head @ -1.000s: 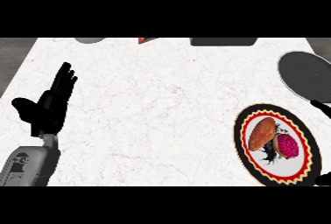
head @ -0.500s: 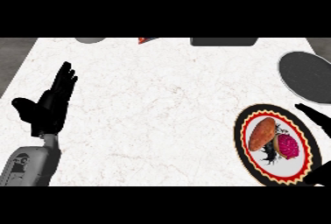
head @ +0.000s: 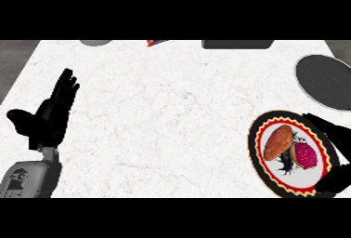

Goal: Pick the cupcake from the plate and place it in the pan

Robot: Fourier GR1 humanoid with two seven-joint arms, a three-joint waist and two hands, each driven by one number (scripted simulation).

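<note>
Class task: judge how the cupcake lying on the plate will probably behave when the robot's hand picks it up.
The cupcake lies tipped on the plate, so it may roll when nudged. Its brown top looks soft, probably denting under fingers. The right hand at the plate's right side is open.

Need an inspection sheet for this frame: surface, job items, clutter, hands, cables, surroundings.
Surface: white marbled counter.
Job's things: brown-topped cupcake with pink wrapper lies on its side on the round plate with red and gold rim, lower right; dark round pan beyond it at the right edge.
Clutter: grey round object, small orange-red object and dark rectangular object along the far edge, all cut off.
Hands: left hand open, resting at left; right hand at the plate's right side, apart from the cupcake.
Cables: nothing seen.
Surroundings: grey floor strips beside the counter.
</note>
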